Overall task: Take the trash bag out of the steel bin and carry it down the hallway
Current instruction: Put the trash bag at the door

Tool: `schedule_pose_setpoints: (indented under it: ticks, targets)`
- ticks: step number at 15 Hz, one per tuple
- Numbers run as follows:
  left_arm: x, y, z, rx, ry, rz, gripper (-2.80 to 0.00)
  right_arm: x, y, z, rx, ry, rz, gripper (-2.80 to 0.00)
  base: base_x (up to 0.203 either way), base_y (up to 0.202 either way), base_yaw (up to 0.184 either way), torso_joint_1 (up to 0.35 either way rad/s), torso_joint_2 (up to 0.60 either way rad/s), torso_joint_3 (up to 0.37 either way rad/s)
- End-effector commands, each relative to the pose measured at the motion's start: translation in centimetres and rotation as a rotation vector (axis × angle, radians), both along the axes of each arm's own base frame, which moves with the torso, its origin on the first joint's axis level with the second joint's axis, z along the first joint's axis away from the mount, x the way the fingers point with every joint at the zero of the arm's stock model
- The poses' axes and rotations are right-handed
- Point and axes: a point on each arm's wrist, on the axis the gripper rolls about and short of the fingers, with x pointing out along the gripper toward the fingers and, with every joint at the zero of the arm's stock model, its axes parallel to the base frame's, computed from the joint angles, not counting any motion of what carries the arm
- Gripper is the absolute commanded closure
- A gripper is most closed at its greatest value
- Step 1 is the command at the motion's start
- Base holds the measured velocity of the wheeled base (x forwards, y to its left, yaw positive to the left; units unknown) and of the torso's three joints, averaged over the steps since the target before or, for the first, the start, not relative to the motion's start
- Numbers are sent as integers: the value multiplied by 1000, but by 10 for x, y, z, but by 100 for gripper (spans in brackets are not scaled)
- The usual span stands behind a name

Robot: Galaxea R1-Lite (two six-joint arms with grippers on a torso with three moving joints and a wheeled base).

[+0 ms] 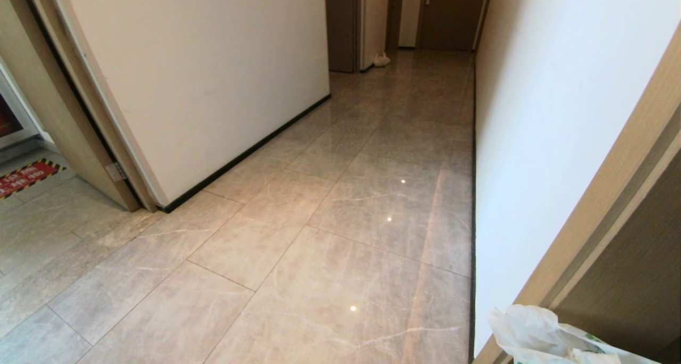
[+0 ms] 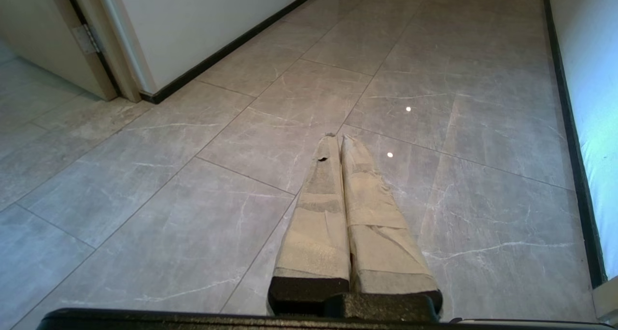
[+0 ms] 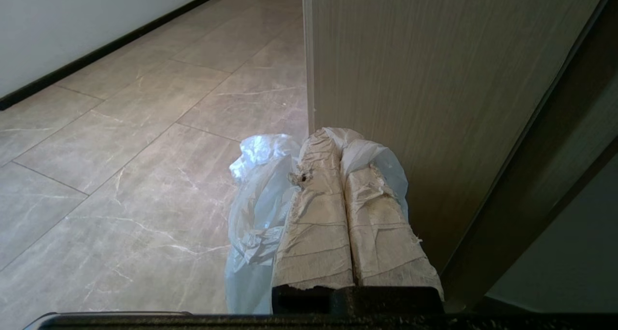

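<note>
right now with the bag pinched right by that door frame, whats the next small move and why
Probably ease left, off the wooden door frame, then roll on: the right claw is shut on the trash bag beside it, and the hallway lies ahead.

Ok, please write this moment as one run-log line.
phase: carrying | right gripper: shut on trash bag | left gripper: shut, empty | place: hallway

The head view looked forward and down along the hallway floor from above. Each wrist view sat low behind its end effector, facing the same tiles; the left shared the black skirting and wooden door frame with the head view.
</note>
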Motion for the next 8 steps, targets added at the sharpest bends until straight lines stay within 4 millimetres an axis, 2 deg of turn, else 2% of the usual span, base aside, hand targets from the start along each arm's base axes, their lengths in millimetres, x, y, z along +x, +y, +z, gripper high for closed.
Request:
schedule_pose_setpoints:
  ticks: [1, 4, 6, 8]
  targets:
    - [0, 0, 0, 3, 0, 0, 0, 0, 0, 0, 1, -1, 0, 0, 0, 0, 0, 0, 0, 0]
    - [0, 0, 0, 0, 0, 0, 0, 0, 0, 0, 1, -1, 0, 0, 0, 0, 0, 0, 0, 0]
    - [0, 0, 0, -2, 0, 0, 0, 0, 0, 0, 1, -1, -1, 0, 3, 124, -3, 2, 2, 4]
    - [0, 0, 0, -2, 0, 0, 0, 0, 0, 0, 1, -1, -1, 0, 0, 189, 1, 9, 3, 3]
